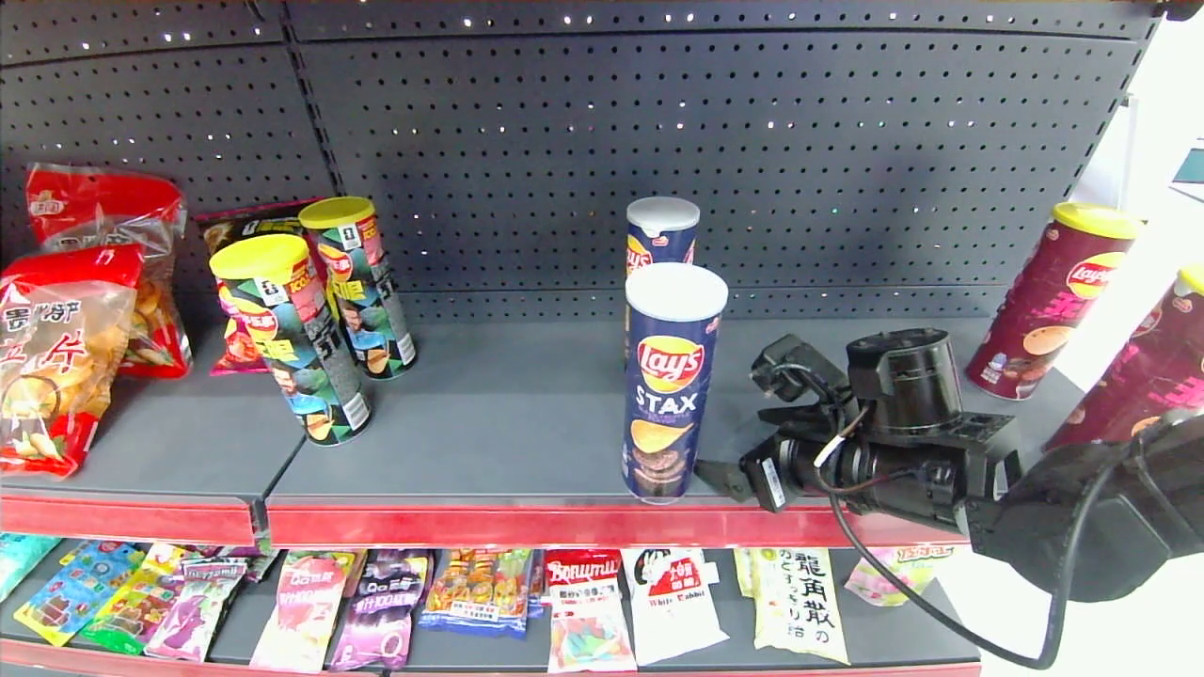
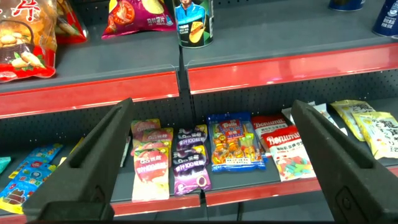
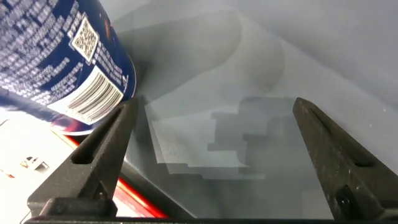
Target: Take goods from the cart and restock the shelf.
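1. Grey pegboard wall (image 1: 752,141) across the back. In front of it runs the top shelf (image 1: 508,423), a grey board with a red front lip.
2. Here's the one to watch: a blue chip can (image 1: 670,376) with a white lid. It stands upright right at the shelf's front lip, about mid-width.
3. Straight behind it, back by the pegboard wall, stands a second blue can (image 1: 661,230). It is the same sort, also upright, and the two are apart.
4. The right hand (image 3: 214,102) sits low over the shelf's front edge, just right of the blue chip can and pointing toward it. Its jaws are spread wide, with nothing but bare shelf between them.
5. In the right wrist view, one finger (image 3: 106,143) is right beside the can's base. Touching or just clear? Hard to call from this angle.
6. The left hand (image 2: 211,106) hangs out in front of the shelving, lower down. Its jaws are spread too and grip nothing, and it faces the lower shelf (image 1: 903,630).
7. Along that lower shelf lies a row of flat candy packets (image 1: 583,602), side by side and overlapping in places.
8. Over to the left on the top shelf stand two yellow-lidded cans (image 1: 292,338), one behind the other, well apart from the blue pair. A dark pouch (image 1: 235,230) leans behind them.
9. Far left, red snack bags (image 1: 56,367) are stacked one in front of another.
10. Far right, two maroon cans (image 1: 1053,301) with yellow lids stand near the shelf's end, beyond the right hand.
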Robot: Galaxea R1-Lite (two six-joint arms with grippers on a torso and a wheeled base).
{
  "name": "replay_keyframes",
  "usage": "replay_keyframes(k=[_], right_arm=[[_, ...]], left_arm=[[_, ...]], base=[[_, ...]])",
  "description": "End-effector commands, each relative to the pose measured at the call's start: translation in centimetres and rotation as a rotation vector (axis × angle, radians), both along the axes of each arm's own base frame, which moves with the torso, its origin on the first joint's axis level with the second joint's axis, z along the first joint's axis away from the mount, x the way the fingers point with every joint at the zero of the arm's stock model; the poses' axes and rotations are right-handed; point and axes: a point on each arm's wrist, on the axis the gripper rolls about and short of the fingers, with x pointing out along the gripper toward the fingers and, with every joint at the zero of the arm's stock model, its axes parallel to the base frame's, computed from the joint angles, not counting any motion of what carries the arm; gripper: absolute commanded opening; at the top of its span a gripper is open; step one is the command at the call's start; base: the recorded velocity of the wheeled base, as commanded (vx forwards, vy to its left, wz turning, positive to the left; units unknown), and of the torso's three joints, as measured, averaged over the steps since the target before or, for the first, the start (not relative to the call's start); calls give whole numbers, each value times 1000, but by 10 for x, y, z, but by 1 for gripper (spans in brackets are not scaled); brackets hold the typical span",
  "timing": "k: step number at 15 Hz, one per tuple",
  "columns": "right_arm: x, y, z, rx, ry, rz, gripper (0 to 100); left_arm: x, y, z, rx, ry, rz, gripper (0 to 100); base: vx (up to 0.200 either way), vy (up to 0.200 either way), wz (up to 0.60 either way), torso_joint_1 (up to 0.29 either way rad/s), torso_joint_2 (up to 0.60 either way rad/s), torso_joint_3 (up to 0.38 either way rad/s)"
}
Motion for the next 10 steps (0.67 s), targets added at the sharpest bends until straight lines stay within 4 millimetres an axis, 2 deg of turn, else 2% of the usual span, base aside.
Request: replay_keyframes(k=[1, 10], right_arm=[[2, 1, 0, 1, -3, 1, 100], [4, 7, 2, 9, -12, 12, 100]], left_arm=[[0, 0, 0, 1, 0, 0, 100], [0, 0, 0, -1, 0, 0, 100]], base=[[0, 0, 0, 0, 0, 0], [0, 0, 0, 0, 0, 0]])
